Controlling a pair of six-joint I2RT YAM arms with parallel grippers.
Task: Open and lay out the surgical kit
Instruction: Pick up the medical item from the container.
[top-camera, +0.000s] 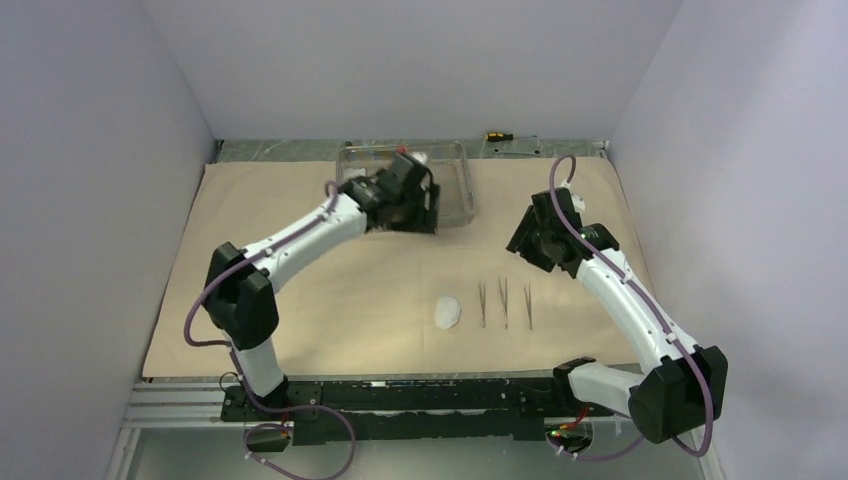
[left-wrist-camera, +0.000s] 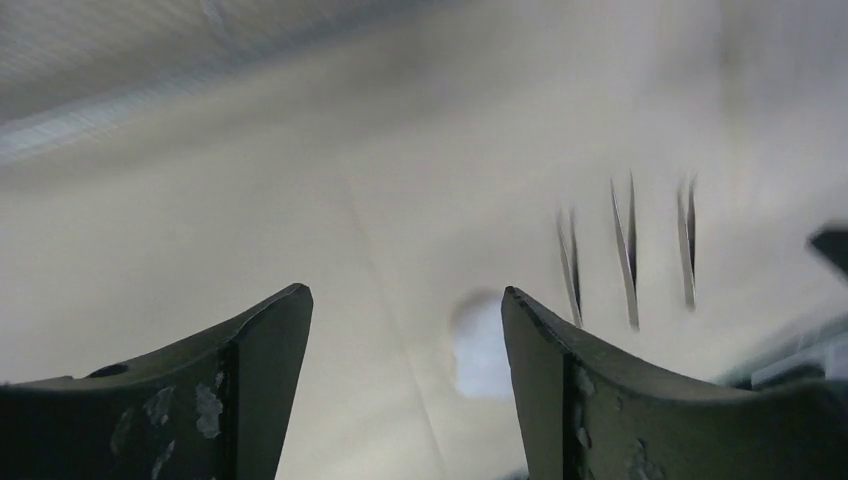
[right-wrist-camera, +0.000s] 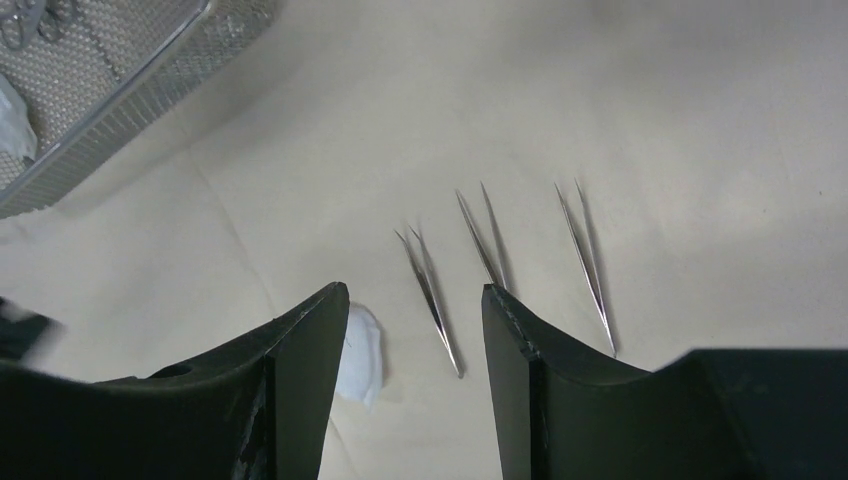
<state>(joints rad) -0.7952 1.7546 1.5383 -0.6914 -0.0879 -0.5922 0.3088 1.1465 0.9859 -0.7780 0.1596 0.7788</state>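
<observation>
On one large beige wrap cloth (top-camera: 300, 300) lie three slim steel tweezers (top-camera: 505, 302), one white gauze pad (top-camera: 448, 312) beside them, one steel wire-mesh tray (top-camera: 462, 185) behind; left gripper (left-wrist-camera: 405, 295) and right gripper (right-wrist-camera: 412, 290) both spread, empty

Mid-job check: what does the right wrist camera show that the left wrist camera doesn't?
Only right wrist: a corner of the mesh tray, with ring-handled clamps inside it.
Left wrist: a blurred side wall of the mesh tray.
Both: the three tweezers lying side by side, one gauze pad beside them and the wrap cloth underneath. The left hand and the right hand are each open and empty.
</observation>
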